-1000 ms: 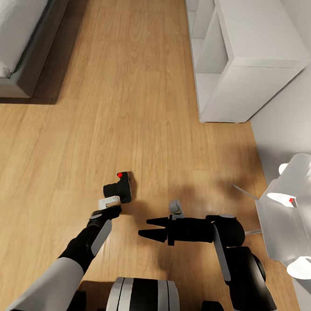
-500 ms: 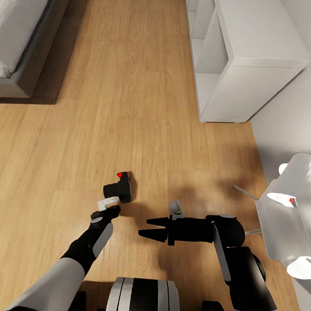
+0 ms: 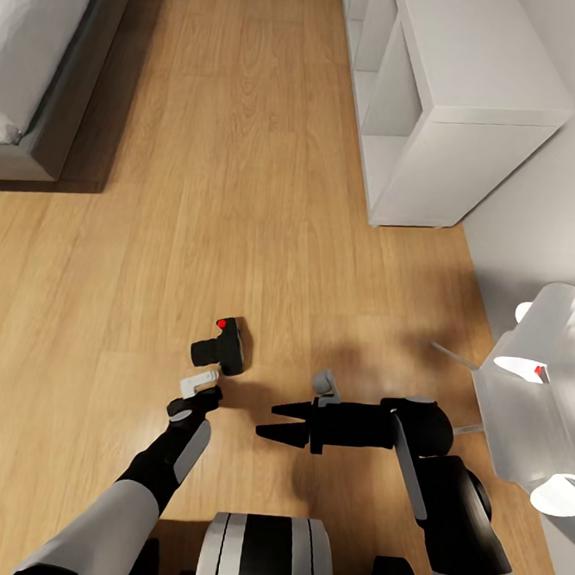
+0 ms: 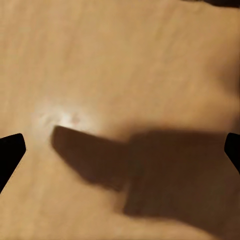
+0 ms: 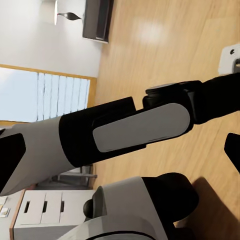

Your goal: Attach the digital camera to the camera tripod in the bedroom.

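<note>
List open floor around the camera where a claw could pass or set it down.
Widest bare patch: the wood floor between the bed and the white cube shelves, ahead of the digital camera. Also bare on the camera's left. Crowded just behind it: the left claw and right claw. Tripod legs clutter the far right.

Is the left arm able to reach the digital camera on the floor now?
Probably yes. The left gripper hangs just short of the digital camera, with bare floor between them and nothing blocking.
</note>
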### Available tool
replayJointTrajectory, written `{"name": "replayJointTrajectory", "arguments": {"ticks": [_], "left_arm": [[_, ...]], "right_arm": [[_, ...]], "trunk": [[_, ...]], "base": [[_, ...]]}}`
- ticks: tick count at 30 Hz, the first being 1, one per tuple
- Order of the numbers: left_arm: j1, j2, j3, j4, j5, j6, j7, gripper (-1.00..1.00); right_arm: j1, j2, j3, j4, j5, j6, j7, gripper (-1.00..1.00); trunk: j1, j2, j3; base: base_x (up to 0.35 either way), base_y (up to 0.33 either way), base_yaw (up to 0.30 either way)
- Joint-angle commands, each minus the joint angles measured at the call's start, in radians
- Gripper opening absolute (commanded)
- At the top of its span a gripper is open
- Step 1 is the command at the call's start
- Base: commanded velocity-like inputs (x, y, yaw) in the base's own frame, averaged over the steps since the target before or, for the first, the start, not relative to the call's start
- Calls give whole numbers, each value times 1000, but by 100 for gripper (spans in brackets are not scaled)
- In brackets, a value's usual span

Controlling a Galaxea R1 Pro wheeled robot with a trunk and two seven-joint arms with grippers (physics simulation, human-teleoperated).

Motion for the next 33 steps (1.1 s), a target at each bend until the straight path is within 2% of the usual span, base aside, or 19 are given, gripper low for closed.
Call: {"name": "replayJointTrajectory", "arguments": {"ticks": [1,15,25,33], "left_arm": [[0,1,-5,-2,6,5,8,100],[0,1,-5,-1,6,5,8,100],[0,1,-5,2,6,4,9,100],[0,1,-5,3,6,4,9,100]], "right_arm": [[0,0,-1,0,0,9,1,100],[0,-2,-5,2,7,9,-27,100],[0,-8,-5,1,9,9,-31,100],[0,-8,-5,1,9,9,-31,100]], "trunk": [[0,0,-1],[0,0,-1],[0,0,-1],[0,0,-1]], "base": [[0,0,0],[0,0,-5],[0,0,-163],[0,0,-47]]}}
